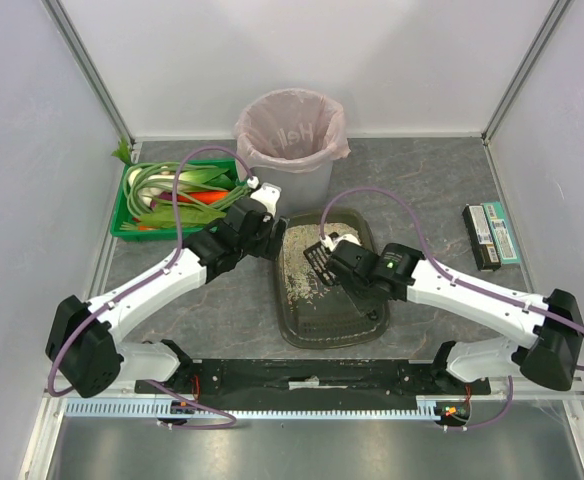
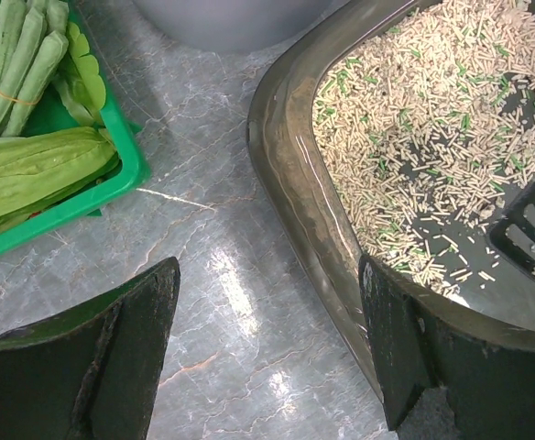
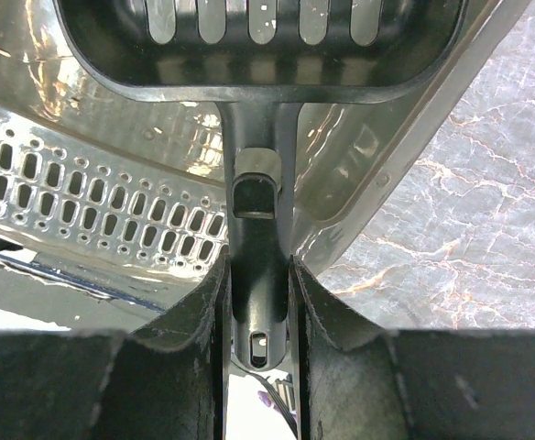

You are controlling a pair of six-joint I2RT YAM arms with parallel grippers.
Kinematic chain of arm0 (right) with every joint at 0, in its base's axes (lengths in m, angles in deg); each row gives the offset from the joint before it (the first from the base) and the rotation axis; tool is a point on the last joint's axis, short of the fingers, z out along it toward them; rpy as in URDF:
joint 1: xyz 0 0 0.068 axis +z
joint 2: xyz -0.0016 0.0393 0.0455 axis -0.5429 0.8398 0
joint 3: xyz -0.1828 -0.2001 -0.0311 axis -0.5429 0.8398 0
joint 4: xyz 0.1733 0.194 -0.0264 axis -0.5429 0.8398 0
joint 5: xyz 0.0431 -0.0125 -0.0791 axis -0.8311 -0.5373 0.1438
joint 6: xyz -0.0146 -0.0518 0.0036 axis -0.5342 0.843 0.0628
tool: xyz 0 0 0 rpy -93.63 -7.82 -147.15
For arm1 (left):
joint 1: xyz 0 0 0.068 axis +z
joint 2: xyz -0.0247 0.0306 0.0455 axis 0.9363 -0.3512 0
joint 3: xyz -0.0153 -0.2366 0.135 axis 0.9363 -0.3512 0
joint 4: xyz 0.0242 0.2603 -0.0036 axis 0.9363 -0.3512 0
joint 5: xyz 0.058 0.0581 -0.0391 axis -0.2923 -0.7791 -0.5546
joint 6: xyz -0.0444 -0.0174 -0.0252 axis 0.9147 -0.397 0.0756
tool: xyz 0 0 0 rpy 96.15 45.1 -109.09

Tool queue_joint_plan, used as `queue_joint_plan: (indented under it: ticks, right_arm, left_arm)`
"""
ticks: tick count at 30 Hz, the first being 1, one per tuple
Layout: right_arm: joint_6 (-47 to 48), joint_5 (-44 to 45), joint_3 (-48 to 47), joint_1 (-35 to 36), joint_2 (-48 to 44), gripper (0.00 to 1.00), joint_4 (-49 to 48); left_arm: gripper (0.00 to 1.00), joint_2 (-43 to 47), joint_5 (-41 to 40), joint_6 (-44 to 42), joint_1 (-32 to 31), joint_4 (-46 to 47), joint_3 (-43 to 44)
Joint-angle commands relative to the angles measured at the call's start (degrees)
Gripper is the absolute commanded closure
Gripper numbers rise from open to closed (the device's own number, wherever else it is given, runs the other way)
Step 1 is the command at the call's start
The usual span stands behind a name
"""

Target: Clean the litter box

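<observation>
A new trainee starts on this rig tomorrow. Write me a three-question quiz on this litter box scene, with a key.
1. True or false: the right gripper is shut on the handle of the black scoop.
2. Which gripper stands open at the side of the litter box? A: the left gripper. B: the right one. C: neither.
3. Fill in: the grey bin behind the litter box is lined with a ___ bag.

Key: 1 true; 2 A; 3 pink.
</observation>
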Motion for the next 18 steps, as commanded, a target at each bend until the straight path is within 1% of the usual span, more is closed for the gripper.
queue_joint_plan:
  ticks: [1,7,11,14,18]
  right_arm:
    - [0.2,1.7,-3.7,0.4,-3.6,1.00,1.6]
    - [0.1,-0.1,-7.1,0.3,-5.3,1.00,2.4]
    - [-1.2,-0.2,-11.6,0.3,-5.8,1.00,2.6]
    - [-2.2,1.4,-15.2,0.4,-5.5,1.00,3.3]
    - [-2.7,4.8,-20.3,0.2,-2.2,1.00,3.9]
  left_arm:
    - [0.15,2.4,-2.3,-1.4,0.1,2.1,0.3]
    - [0.15,3.4,-4.1,-1.5,0.1,2.7,0.0]
    - [0.15,4.4,-5.2,-1.2,0.2,2.8,-0.3]
    - [0.15,5.0,-5.9,-1.1,0.4,2.9,-0.4]
    - [0.14,6.0,-6.3,-0.9,0.7,2.9,-0.4]
